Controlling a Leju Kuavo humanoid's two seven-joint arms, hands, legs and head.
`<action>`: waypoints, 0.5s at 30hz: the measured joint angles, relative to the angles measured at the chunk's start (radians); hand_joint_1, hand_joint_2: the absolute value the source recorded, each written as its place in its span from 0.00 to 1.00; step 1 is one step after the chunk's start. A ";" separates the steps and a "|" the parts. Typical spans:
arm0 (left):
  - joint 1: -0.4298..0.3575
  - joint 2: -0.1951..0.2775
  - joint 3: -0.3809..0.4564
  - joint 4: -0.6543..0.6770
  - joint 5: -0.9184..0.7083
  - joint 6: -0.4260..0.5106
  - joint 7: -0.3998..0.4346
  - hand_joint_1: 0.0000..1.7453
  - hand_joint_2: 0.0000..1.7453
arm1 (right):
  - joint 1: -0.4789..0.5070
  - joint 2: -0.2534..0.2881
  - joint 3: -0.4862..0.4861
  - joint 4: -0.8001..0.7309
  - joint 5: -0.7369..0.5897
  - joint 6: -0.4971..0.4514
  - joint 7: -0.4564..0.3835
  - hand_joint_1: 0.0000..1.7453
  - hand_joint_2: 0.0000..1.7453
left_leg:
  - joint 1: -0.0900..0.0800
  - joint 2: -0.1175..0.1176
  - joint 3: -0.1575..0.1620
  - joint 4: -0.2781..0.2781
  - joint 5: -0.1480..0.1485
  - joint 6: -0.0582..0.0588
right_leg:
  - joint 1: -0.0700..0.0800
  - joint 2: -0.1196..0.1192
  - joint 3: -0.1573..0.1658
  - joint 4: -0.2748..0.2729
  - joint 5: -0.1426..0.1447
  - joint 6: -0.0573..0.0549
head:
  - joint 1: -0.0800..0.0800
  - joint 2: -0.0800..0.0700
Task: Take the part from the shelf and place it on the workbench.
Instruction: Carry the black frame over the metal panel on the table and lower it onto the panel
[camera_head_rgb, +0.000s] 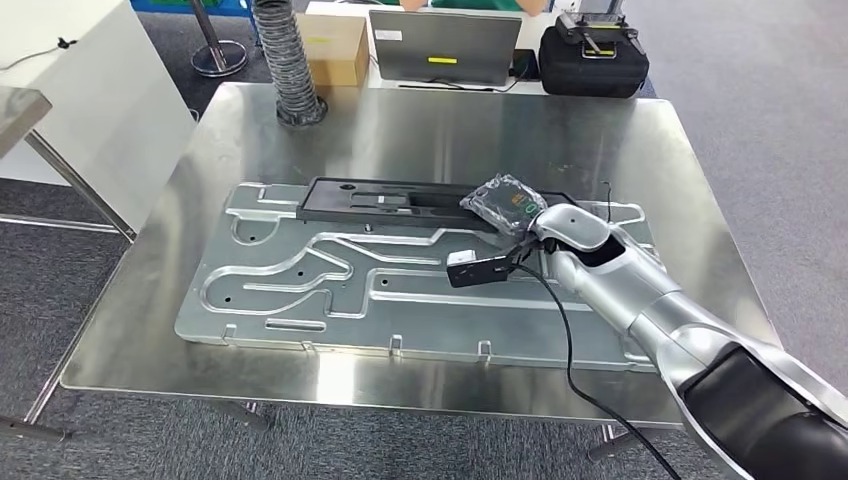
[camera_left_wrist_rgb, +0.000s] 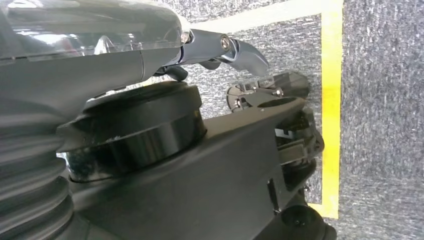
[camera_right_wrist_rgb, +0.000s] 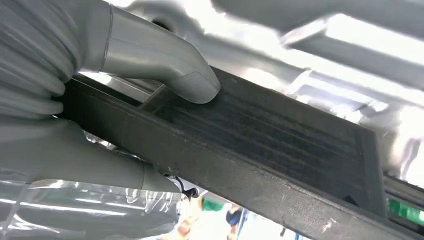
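Part: long, flat black plastic frame with rectangular cut-outs, lying lengthwise across the upper middle of the head view, on the far edge of a large stamped metal panel. Right wrist view shows the same part close: dark ribbed face, raised rim along its edges.

Right hand, plastic film over it, sits at the part's right end. In the wrist view the grey thumb presses on the ribbed face and the fingers wrap the opposite edge, so the hand grips the part. Black camera module and a black cable hang off the right wrist.

Left hand: in the left wrist view it hangs over grey carpet with a yellow tape line; whether it is open or closed I cannot tell.

Panel is silver, with pressed channels and small holes, and rests on a steel workbench filling mid-frame. Grey corrugated hose stands at the bench's upper left corner. Beyond the far edge: cardboard box, grey laptop, black case. White cabinet at upper left.
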 joint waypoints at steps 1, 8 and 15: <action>0.000 0.000 -0.002 0.000 0.000 0.000 -0.001 0.00 1.00 | 0.011 -0.005 0.000 -0.012 -0.002 0.006 0.008 1.00 1.00 | 0.002 0.000 0.003 -0.006 0.002 0.005 | -0.001 -0.001 -0.001 0.004 -0.006 0.005 | 0.000 0.000; -0.002 -0.001 -0.011 0.000 -0.010 0.004 -0.002 0.00 1.00 | 0.057 -0.032 -0.001 -0.069 -0.004 0.013 0.041 0.00 0.00 | 0.005 0.000 0.015 -0.013 0.001 0.022 | -0.005 -0.006 -0.131 0.262 -0.100 0.022 | 0.000 0.000; -0.001 -0.003 -0.021 0.000 -0.012 0.014 0.002 0.00 0.00 | 0.055 -0.048 -0.009 -0.096 -0.009 0.021 0.045 0.00 0.00 | -0.003 0.000 0.017 0.002 -0.015 -0.003 | 0.001 -0.006 -0.016 0.008 0.012 -0.002 | 0.000 0.000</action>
